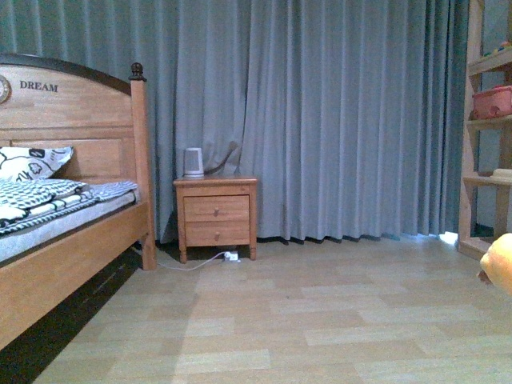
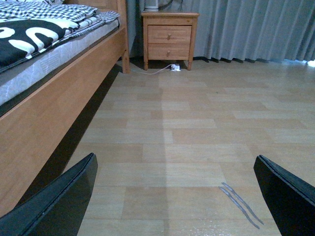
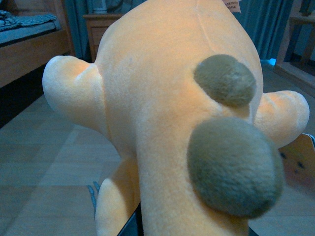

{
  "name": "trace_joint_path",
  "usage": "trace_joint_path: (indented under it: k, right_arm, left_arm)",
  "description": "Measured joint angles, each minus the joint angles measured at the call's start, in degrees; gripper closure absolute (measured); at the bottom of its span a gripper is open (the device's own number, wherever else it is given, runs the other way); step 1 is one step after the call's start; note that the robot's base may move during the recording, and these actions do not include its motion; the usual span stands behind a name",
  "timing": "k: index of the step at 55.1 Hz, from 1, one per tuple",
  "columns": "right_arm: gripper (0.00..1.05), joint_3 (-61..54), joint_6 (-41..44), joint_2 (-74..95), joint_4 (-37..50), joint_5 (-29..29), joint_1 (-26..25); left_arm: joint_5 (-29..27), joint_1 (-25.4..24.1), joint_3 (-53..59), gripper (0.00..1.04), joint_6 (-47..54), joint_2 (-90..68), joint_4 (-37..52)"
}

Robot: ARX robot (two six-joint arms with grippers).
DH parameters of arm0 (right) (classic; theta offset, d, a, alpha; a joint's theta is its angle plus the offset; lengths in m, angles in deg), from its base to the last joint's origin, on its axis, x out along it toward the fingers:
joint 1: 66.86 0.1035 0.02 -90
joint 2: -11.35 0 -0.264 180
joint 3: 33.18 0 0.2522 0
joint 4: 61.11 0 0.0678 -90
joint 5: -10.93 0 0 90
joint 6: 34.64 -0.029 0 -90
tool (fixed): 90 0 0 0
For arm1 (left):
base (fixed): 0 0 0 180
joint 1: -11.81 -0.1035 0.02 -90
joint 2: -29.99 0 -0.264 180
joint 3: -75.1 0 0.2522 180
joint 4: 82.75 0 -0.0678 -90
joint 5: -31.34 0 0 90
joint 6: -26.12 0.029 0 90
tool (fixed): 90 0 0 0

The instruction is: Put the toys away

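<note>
Plush toy (image 3: 162,123) pinched in right claw (image 3: 192,230), low at 3 o'clock in front view. Left claw (image 2: 172,196) spread wide over floor (image 2: 197,128); bed (image 1: 72,232) at 9 o'clock.

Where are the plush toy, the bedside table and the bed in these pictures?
plush toy (image 3: 162,123), right wrist view, its fuzzy orange body.
bedside table (image 1: 216,209), front view, upper drawer front.
bed (image 1: 72,264), front view, wooden side rail.

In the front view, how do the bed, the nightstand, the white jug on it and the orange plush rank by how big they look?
1. bed
2. nightstand
3. orange plush
4. white jug
The plush's place is unsure: only its edge shows, cut off by the frame and seemingly close to the camera.
</note>
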Motion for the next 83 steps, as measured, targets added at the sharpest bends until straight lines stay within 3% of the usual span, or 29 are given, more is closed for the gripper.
trace_joint_path:
  k: [83]
  right_arm:
    - [0.98, 0.0, 0.0, 0.0, 0.0, -0.2, 0.0]
  left_arm:
    - [0.0, 0.0, 0.0, 0.06, 0.0, 0.0, 0.0]
